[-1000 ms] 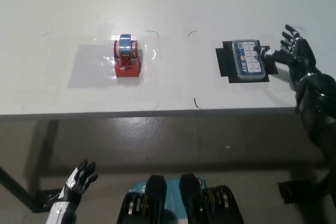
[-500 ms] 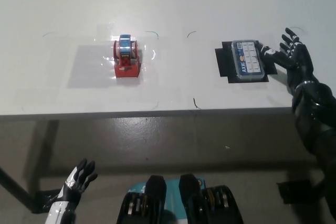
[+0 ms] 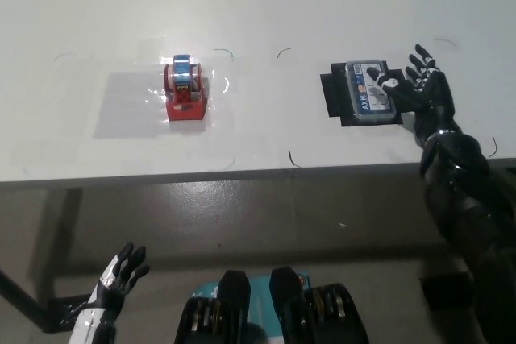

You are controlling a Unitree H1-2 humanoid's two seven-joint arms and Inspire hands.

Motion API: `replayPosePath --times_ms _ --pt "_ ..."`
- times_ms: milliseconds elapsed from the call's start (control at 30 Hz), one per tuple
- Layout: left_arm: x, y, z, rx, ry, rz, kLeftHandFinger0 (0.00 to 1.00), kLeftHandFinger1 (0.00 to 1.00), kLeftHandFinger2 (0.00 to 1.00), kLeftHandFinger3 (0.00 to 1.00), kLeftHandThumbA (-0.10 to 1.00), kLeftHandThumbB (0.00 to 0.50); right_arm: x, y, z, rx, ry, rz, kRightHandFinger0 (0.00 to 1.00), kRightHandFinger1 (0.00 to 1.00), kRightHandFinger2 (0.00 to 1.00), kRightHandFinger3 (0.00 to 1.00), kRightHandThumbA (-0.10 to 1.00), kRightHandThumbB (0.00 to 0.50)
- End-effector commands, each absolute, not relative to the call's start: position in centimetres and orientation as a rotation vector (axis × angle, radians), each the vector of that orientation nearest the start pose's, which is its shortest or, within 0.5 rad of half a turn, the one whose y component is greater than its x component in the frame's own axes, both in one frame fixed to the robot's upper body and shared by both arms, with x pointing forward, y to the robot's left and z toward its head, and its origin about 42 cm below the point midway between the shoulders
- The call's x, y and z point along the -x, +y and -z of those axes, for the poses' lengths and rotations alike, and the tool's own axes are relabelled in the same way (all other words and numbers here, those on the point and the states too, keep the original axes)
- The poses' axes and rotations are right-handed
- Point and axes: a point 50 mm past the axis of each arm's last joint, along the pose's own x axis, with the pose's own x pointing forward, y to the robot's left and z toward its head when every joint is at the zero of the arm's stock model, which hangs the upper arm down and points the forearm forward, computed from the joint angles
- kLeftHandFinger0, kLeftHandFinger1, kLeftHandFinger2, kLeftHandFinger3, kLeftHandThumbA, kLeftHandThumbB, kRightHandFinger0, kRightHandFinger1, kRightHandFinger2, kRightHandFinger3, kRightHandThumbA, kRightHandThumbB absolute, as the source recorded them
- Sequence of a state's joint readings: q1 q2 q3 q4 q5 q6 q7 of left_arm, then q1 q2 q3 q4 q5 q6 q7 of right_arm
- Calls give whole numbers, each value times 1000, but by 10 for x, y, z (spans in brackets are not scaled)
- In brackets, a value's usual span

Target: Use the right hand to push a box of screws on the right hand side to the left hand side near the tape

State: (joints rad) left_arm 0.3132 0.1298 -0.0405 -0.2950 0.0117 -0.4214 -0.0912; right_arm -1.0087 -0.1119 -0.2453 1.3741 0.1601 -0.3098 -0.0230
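1. White surface [image 3: 339, 6] carries one box of screws [image 3: 368, 91] and one red tape dispenser [image 3: 185, 91].
2. One black mat [image 3: 334, 98] lies under the box of screws, at about 3 o'clock from the tape dispenser and well apart from it.
3. One black right hand [image 3: 415, 88] has its fingers spread wide, holding nothing; its thumb reaches over the box, the other fingertips clear to the right.
4. One white left hand [image 3: 121, 270] hangs below the surface edge at 7 o'clock, fingers apart, holding nothing.
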Motion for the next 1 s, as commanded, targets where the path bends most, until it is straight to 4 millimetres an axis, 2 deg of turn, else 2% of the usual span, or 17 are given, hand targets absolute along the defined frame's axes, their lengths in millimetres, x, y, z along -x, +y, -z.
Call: replayPosePath --times_ms 0,67,167,400,667,733,967 --pt "-175 243 -147 -149 -440 119 1000 1000 1000 1000 1000 10 -534 -155 -160 -259 106 -29 1000 1000 1000 1000 1000 211" --pt "-175 243 -148 -148 -443 120 1000 1000 1000 1000 1000 13 -533 -149 -161 -282 101 -43 1000 1000 1000 1000 1000 210" --pt "-176 242 -147 -151 -447 125 1000 1000 1000 1000 1000 5 -532 -140 -160 -315 88 -50 1000 1000 1000 1000 1000 181" --pt "-175 242 -148 -147 -444 121 1000 1000 1000 1000 1000 6 -530 -123 -163 -361 84 -64 1000 1000 1000 1000 1000 210" --pt "-177 242 -149 -148 -448 125 1000 1000 1000 1000 1000 1 -527 -98 -170 -375 57 -105 1000 1000 1000 1000 1000 209" --pt "-176 242 -149 -157 -439 119 1000 1000 1000 1000 1000 15 -526 -90 -171 -383 54 -113 1000 1000 1000 1000 1000 207" --pt "-176 243 -150 -154 -443 124 1000 1000 1000 1000 1000 11 -523 -77 -171 -424 63 -117 1000 1000 1000 1000 1000 223"
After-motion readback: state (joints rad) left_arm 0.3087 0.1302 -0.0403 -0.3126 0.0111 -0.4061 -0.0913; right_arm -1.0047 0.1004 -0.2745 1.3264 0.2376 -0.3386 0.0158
